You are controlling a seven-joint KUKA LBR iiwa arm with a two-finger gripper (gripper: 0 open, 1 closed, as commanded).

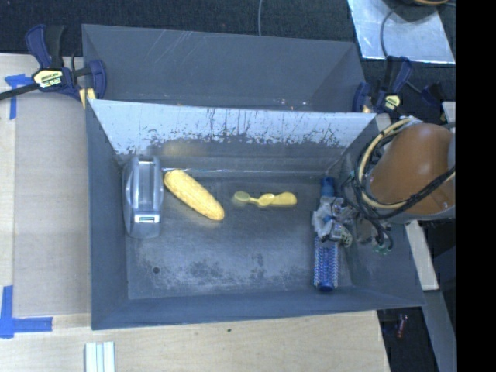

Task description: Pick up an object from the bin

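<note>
Because the arm enters from the frame's right, the blue bristled cylinder point(325, 268) at the lower right of the bin point(232, 304) lies closest to it. The tool point(332, 222) sits over that cylinder's upper end; whether it is apart or together cannot be told. Further left, loose on the floor, lie a pale yellow spoon-like piece point(265, 200), a yellow corn cob point(194, 194) and a clear dispenser-like block point(143, 196).
</note>
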